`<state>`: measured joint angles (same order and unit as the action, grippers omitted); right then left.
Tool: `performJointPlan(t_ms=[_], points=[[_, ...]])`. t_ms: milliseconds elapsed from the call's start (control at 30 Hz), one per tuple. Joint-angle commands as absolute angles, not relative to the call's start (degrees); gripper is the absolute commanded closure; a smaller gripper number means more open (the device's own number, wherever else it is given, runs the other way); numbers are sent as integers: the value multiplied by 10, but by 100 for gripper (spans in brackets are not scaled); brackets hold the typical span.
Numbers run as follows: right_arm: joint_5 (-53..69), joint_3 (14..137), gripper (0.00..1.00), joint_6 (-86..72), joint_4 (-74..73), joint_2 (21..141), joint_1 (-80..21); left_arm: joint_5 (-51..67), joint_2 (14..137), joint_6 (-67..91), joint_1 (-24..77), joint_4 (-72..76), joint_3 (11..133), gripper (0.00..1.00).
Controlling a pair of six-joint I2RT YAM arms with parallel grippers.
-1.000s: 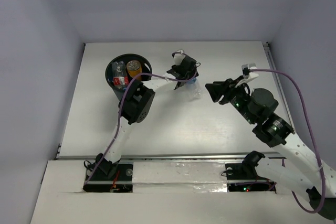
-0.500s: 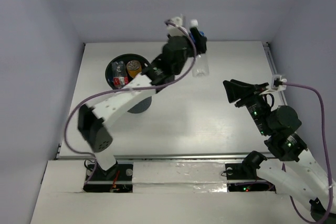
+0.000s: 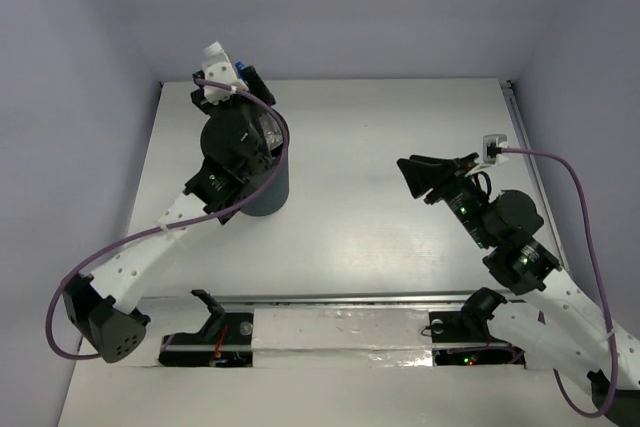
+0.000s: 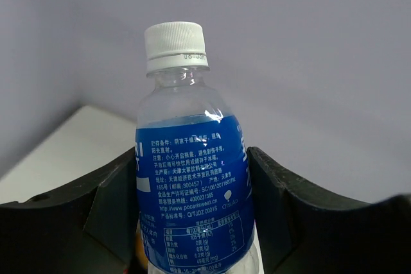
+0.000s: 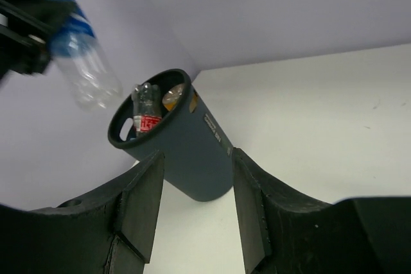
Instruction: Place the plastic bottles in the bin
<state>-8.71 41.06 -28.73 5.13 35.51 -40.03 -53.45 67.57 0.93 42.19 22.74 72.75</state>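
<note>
My left gripper (image 3: 236, 79) is shut on a clear bottle with a blue label and white cap (image 4: 191, 178), held up in the air above the bin (image 3: 268, 193). The right wrist view shows this bottle (image 5: 78, 52) tilted, above and left of the bin's rim (image 5: 128, 142). The dark round bin (image 5: 192, 152) stands upright at the table's far left. Inside it are a clear bottle with a red label (image 5: 148, 115) and an orange bottle (image 5: 172, 96). My right gripper (image 3: 420, 178) is open and empty, to the right of the bin, facing it.
The white table (image 3: 400, 127) ends at a wall behind and at walls on both sides. My left arm (image 3: 160, 237) arches over the table's left side and hides most of the bin's mouth from above.
My left arm lifted the blue-label bottle off the table's far middle and swung it left to above the bin. My right gripper drew back a little and stays open.
</note>
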Motion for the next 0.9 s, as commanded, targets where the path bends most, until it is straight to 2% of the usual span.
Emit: performJointPlan(t_ms=[0, 267, 867], points=[[-56, 401, 48, -293, 105, 352, -397, -587, 657, -77, 403, 319, 649, 73], [-33, 386, 48, -294, 115, 349, -397, -604, 686, -215, 391, 504, 561, 73], [-19, 363, 48, -298, 144, 357, -397, -576, 762, -246, 381, 584, 528, 72]])
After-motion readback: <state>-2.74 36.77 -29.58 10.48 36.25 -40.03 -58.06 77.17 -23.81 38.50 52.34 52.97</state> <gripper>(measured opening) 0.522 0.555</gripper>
